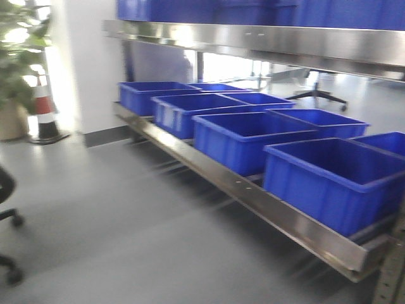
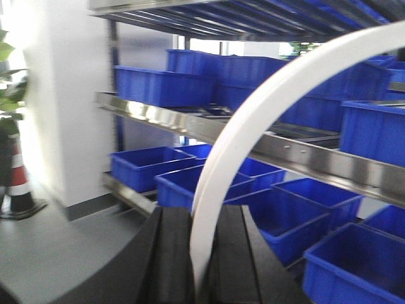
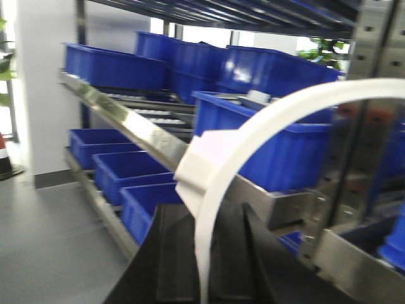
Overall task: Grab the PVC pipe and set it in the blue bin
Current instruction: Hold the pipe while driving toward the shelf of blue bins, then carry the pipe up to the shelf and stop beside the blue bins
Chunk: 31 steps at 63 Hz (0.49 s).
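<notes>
Left claw (image 2: 201, 214) is closed on a white pipe (image 2: 218, 155) that arcs up and right from its tips. Right claw (image 3: 202, 212) likewise grips another pipe (image 3: 281, 111). This looks like the carrying step. Blue bins (image 2: 354, 272) sit ahead and below; the next move calls for reaching over one and releasing.

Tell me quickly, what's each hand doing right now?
Left hand: closed, holding a curved white PVC pipe.
Right hand: closed, holding a curved white PVC pipe with an end tab.
</notes>
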Tool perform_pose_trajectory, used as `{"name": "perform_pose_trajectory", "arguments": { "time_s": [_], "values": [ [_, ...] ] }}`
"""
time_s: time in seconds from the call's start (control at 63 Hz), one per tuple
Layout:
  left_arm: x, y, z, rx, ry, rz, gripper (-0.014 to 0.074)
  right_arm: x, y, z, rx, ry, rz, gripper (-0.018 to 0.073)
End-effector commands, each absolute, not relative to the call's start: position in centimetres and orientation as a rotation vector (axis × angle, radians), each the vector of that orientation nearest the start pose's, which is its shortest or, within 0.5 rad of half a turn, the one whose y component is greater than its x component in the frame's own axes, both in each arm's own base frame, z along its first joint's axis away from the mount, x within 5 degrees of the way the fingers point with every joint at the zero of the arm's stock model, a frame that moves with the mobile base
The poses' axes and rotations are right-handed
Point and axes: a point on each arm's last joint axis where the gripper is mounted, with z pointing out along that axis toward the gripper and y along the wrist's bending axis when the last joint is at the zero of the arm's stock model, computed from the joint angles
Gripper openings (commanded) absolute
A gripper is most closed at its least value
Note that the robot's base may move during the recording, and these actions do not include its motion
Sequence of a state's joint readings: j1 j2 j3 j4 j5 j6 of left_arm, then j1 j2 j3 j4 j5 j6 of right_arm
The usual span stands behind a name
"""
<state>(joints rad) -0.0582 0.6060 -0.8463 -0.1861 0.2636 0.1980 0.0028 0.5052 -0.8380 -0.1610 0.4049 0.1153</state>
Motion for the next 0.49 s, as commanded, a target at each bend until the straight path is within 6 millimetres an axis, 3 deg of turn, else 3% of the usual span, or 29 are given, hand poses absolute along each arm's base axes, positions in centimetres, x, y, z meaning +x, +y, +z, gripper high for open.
{"name": "perform_pose_trajectory", "arguments": {
  "time_s": [0.0, 0.476],
  "values": [
    [10.94, -1.12, 42.63, 0.094, 1.471, -0.074, -0.0111, 8.17, -0.58, 41.95, 0.012, 1.526, -0.089, -0.0162],
    [10.94, -1.12, 42.63, 0.094, 1.471, -0.074, -0.0111, 8.17, -0.60, 41.85, 0.014, 1.537, -0.090, -0.0162]
  ]
}}
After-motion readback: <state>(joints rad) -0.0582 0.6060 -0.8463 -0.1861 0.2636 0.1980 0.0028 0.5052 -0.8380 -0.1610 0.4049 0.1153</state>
